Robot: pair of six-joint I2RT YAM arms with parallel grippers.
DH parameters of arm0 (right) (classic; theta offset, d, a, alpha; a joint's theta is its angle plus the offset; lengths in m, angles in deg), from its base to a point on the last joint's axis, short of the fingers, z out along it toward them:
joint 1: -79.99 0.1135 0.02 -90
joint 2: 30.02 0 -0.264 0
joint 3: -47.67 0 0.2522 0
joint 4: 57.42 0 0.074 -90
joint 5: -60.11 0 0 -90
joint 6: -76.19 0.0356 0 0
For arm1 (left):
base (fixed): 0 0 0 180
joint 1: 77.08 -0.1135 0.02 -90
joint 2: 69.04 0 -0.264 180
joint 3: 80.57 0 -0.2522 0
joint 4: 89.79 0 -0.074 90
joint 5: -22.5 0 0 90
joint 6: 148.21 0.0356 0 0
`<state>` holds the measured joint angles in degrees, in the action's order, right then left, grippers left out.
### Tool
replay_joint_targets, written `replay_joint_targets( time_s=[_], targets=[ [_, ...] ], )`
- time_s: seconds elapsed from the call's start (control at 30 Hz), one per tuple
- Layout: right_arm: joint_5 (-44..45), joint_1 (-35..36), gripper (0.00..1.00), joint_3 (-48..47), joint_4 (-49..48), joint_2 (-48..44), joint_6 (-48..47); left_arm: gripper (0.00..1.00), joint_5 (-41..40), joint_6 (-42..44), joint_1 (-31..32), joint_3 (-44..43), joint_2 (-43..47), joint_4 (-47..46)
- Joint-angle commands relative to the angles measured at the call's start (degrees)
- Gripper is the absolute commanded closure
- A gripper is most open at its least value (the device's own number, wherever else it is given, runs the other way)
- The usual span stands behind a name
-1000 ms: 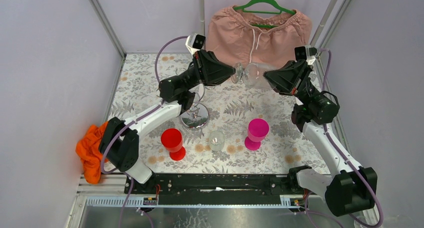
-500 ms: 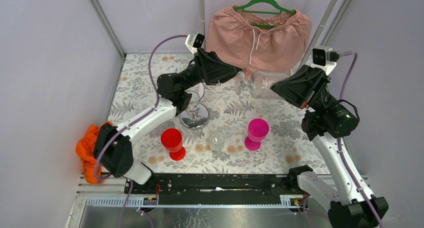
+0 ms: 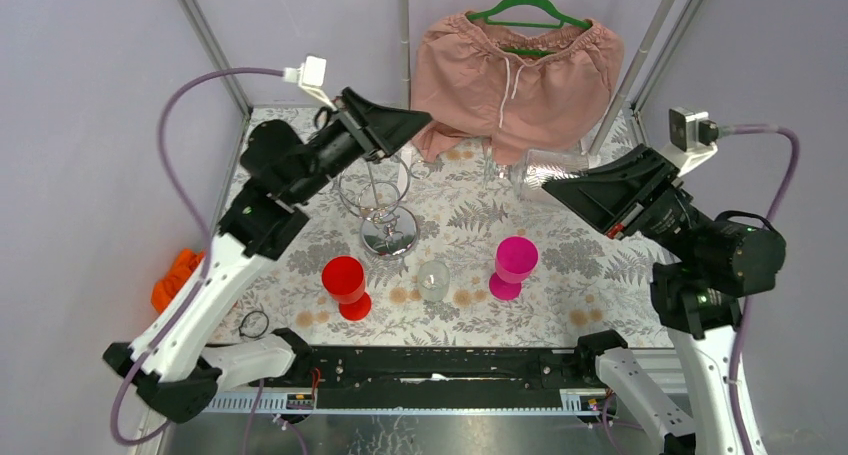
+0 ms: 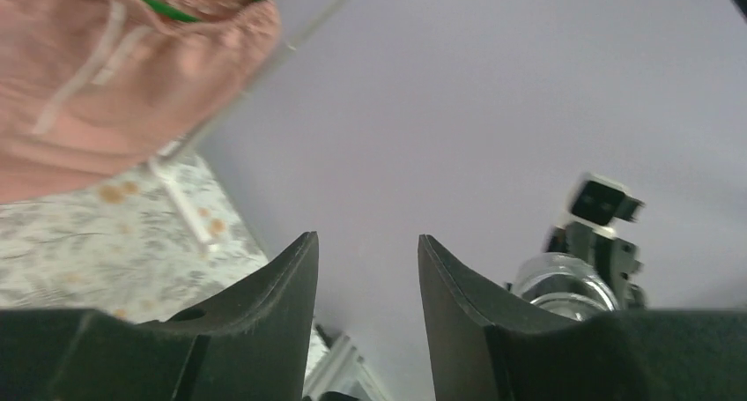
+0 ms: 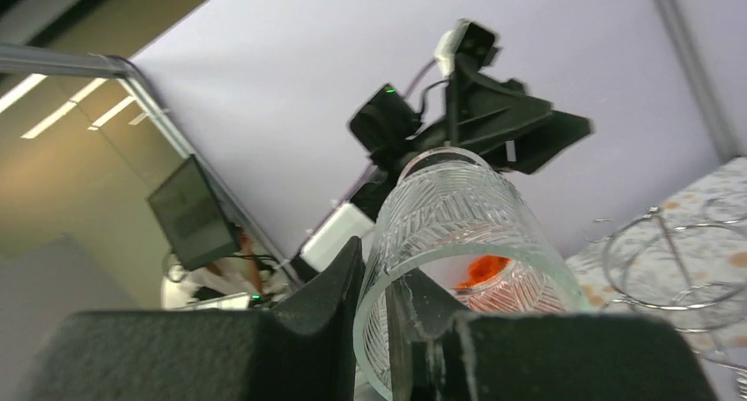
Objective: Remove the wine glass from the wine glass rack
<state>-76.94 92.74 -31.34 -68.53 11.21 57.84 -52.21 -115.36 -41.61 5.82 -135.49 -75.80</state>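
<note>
Chrome rack (image 3: 389,238) upright; patterned wine glass (image 3: 545,167) apart, raised, sideways.

Wine glass (image 3: 541,166) right of rack (image 3: 389,237)

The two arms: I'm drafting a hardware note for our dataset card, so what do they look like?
The left arm and right arm both have white links joined by black joints. Each ends in a black wedge-shaped tool, the left tool and the right tool, tapering to a narrow tip. A white camera box sits on each wrist, and a lilac cable loops along each arm.
</note>
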Motion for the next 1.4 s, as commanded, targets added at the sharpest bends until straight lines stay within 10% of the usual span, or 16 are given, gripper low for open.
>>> replay_joint_targets(
  time_s=[0.0,0.4,0.83,1.37],
  targets=[
    [3.8,0.3,1.0,-6.3,15.7,-0.7,-14.8,0.48,-15.9,11.2,-0.2,-2.1,4.2,20.1],
    [25.1,0.3,1.0,-20.9,54.5,9.8,-42.7,0.5,-35.6,15.7,-0.3,-2.4,10.3,38.1],
    [53.4,0.3,1.0,-20.1,70.2,17.4,-54.2,0.46,-42.4,19.8,-0.2,-1.5,12.3,42.7],
    [44.3,-4.6,1.0,-14.4,66.3,26.2,-57.0,0.37,-36.9,20.8,-0.9,0.3,9.1,40.7]
  ],
)
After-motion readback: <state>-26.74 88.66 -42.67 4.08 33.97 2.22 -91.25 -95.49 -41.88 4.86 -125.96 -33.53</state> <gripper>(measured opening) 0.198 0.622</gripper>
